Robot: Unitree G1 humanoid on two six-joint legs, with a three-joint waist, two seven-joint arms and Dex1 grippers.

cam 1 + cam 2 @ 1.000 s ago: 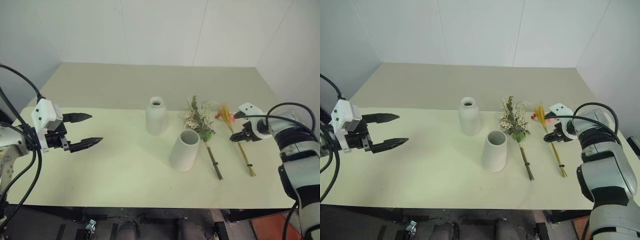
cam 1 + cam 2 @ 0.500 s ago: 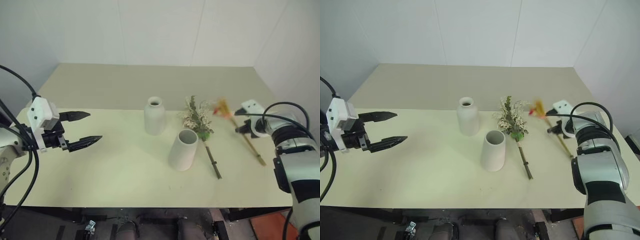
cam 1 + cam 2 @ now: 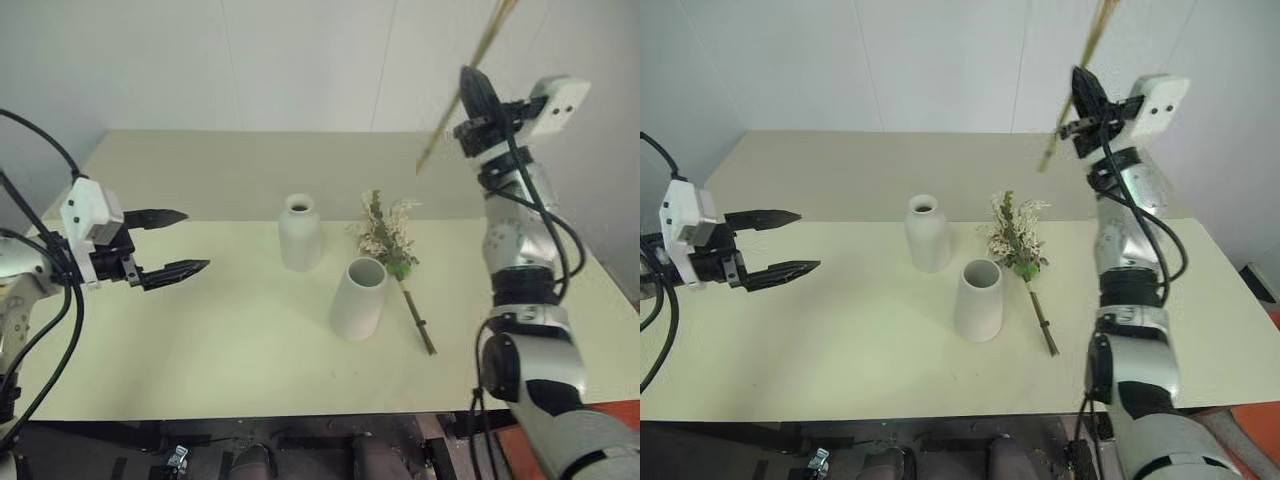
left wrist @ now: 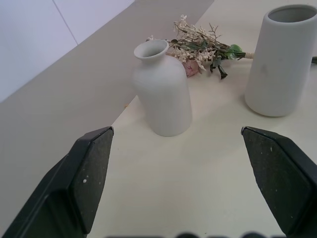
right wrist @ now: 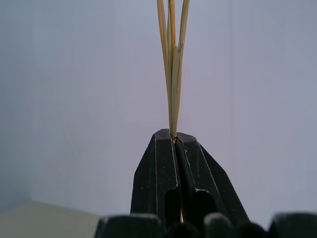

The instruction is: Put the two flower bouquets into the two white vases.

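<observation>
Right wrist view: right fingers pinch grass spray; left fingers spread

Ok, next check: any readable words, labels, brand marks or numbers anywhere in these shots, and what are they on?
None: no readable text in any view.
The narrow-necked vase and the wide-mouthed vase are plain white.
The table and the wall carry no print.
The left gripper and the right gripper show no legible marking.

Matt white vases, smooth; dry straw-like spray stems; matt pale table; black plastic gripper fingers
</observation>
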